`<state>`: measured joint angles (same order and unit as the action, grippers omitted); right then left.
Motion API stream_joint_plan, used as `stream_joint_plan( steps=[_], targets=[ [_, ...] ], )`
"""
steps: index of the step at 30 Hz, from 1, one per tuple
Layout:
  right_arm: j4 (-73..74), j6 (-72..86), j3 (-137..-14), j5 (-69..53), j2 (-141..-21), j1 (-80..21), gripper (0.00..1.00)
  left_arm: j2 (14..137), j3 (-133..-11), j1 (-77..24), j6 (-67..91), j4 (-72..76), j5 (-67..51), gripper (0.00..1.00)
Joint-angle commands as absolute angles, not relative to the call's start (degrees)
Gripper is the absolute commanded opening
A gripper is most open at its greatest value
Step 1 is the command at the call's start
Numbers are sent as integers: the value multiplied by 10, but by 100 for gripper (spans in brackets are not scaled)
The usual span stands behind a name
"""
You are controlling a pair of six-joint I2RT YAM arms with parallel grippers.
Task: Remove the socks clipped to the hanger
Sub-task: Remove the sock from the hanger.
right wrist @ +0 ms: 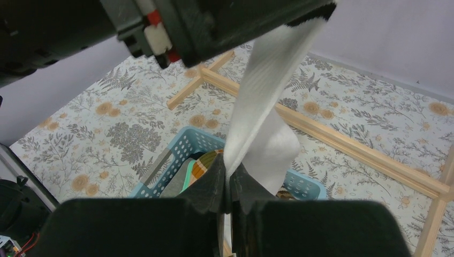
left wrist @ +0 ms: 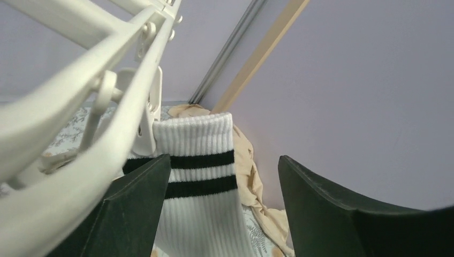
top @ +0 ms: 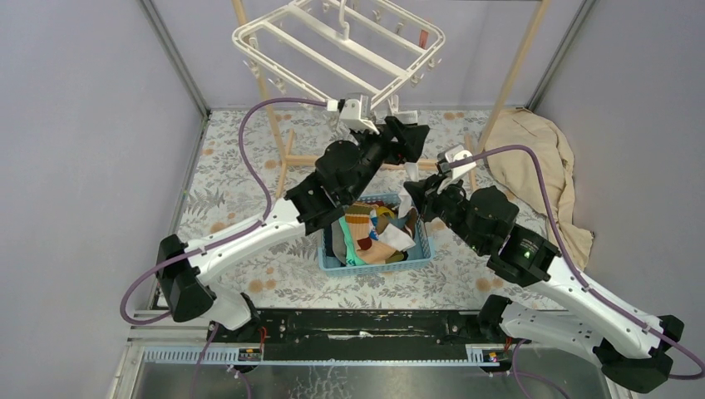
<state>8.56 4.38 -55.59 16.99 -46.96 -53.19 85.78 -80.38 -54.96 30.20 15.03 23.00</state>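
Note:
The white hanger (top: 341, 46) hangs at the top, and its frame fills the left of the left wrist view (left wrist: 80, 107). A white sock with two black stripes (left wrist: 198, 176) hangs from a white clip (left wrist: 147, 126). My left gripper (left wrist: 224, 160) is open, its fingers on either side of the sock's cuff just below the clip; in the top view it is under the hanger's near edge (top: 413, 133). My right gripper (right wrist: 227, 176) is shut on the lower part of the same sock (right wrist: 267, 96), above the basket (top: 413, 189).
A blue basket (top: 420, 249) holding several socks sits between the arms and shows in the right wrist view (right wrist: 182, 147). A beige cloth (top: 540, 166) lies at the right. The wooden rack's poles (top: 515, 62) and base bars (right wrist: 342, 139) stand behind.

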Motion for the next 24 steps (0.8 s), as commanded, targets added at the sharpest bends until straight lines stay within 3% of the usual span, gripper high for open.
stream_joint_plan(
  steps=[1, 8, 14, 24],
  targets=[
    [86, 48, -562, 179, -458, -531, 0, 811, -741, -545, 288, 188, 225, 84],
    [89, 48, -573, 186, -481, -529, 0, 740, -669, -549, 284, 235, 110, 85],
    [87, 66, -598, 158, -501, -512, 0, 661, -610, -562, 275, 213, 96, 81],
    [79, 152, -643, -42, -541, -390, 0, 573, -463, -563, 255, 238, 100, 81]
  ],
)
